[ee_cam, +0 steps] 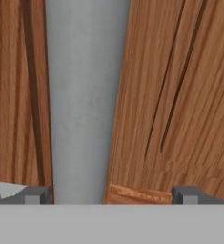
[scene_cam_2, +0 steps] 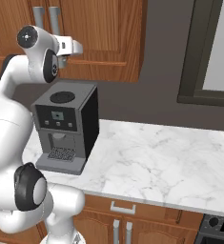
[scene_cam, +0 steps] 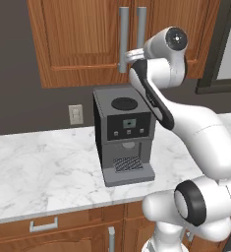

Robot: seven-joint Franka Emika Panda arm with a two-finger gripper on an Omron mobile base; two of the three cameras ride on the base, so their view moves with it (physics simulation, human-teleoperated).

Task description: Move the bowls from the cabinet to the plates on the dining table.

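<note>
Gripper spread wide, straddling smooth grey metal bar handle of grained reddish-brown cabinet; boxy grey coffee machine at 6 o'clock below.

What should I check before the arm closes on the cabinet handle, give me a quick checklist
1. Two-finger gripper open: ok, fingertips spread wide.
2. Tall grey metal bar handle between the fingertips: ok in the hand view, though nearer the left tip.
3. Reddish-brown wooden wall cabinet doors closed: ok, both panels flush, not yet pulled.
4. Gripper at the handle's lower part: ok in the left base view.
5. Grey coffee machine clear of the door swing: ok, it stands below the doors.
6. Fingertips touching the handle: cannot tell.
</note>
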